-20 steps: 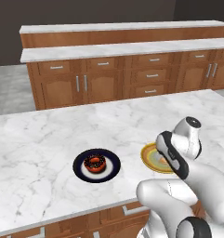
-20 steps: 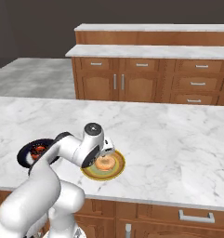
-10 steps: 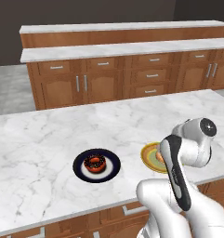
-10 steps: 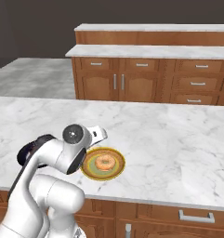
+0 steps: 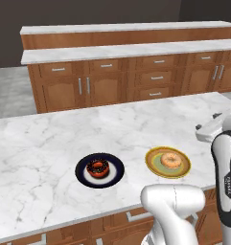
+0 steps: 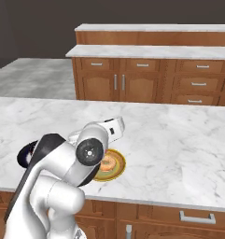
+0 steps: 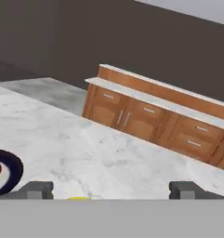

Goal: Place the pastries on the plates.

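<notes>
Counting two plates on marble desk (image 5: 50, 143): navy plate (image 5: 99, 170) left with chocolate doughnut (image 5: 98, 168); yellow plate (image 5: 167, 162) right with glazed doughnut (image 5: 171, 160). One gripper (image 7: 111, 189), wide open, empty.

1. Two plates sit side by side on the counter (image 5: 50, 143), near its front edge and apart from each other.
2. The left plate (image 5: 99, 170) carries one doughnut (image 5: 98, 168) at its middle.
3. The right plate (image 5: 167, 162) carries the other doughnut (image 5: 171, 160), also centred.
4. The end effector (image 5: 209, 128) hangs above the counter, to the right of the right plate and clear of it.
5. Behind the counter, across a strip of floor, stands a row of cabinets (image 5: 136, 79).
</notes>
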### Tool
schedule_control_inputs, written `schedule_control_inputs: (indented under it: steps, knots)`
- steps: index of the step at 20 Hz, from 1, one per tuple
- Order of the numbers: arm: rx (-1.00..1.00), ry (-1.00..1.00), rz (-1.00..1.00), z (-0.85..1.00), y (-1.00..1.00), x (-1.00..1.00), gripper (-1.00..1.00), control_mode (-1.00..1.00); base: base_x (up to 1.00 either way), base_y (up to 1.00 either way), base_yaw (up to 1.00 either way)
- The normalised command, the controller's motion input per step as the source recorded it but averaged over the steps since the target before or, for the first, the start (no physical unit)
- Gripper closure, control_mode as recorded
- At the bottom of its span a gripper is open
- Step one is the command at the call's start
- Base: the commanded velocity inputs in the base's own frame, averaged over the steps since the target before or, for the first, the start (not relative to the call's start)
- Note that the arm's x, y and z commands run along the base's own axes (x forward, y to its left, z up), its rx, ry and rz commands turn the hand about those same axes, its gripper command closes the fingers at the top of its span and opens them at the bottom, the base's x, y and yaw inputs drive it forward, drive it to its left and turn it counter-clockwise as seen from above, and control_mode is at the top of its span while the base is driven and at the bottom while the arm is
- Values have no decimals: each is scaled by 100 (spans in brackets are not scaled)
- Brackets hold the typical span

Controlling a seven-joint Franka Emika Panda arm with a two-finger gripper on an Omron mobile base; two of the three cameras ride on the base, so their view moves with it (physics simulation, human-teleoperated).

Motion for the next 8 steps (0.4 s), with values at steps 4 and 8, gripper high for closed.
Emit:
schedule_control_inputs:
  steps: [4,8]
  knots:
    - [21,-38,0,85,-70,-44,-100,-100,0,0,0]
    - [20,-29,0,53,-72,-32,-100,-100,0,0,0]
